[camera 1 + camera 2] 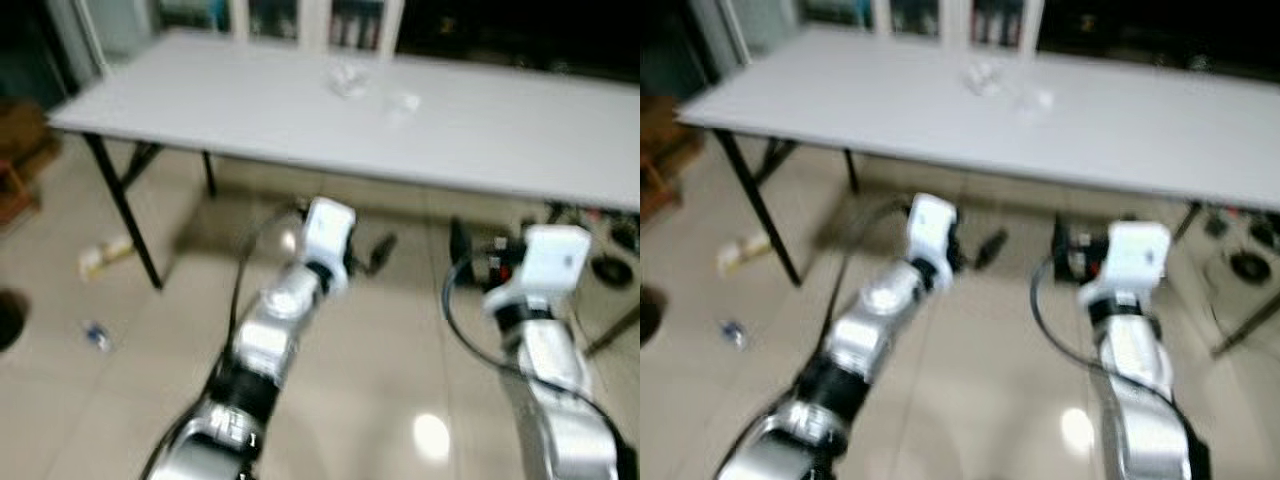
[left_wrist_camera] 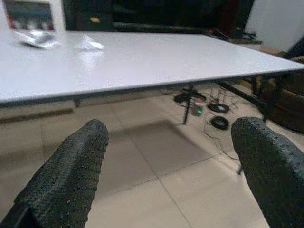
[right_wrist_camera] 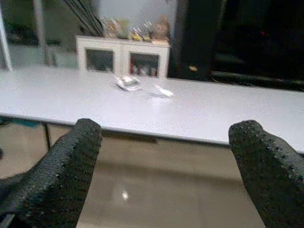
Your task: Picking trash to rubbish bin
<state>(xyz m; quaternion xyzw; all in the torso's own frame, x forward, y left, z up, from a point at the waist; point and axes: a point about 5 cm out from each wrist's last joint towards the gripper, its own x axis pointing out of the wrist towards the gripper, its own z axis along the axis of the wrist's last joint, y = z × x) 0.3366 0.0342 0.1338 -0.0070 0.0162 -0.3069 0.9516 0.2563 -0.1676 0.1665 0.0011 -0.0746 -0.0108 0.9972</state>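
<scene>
From the head views, crumpled clear wrappers [image 1: 347, 78] lay far across the white table [image 1: 500, 140]; more litter [image 1: 104, 256] sat on the floor, left. In the wrist views, left gripper [image 2: 171, 175] and right gripper [image 3: 166, 171] were spread, empty. Reaching that far risked overbalancing or flicking the light wrappers away.

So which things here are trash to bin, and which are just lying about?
Job:
- crumpled wrapper on the table
- clear scrap beside it
- yellowish litter on the floor
- small blue scrap
- left end effector and right end effector, both open

Just there:
- cables under the table
- white cabinet
</scene>
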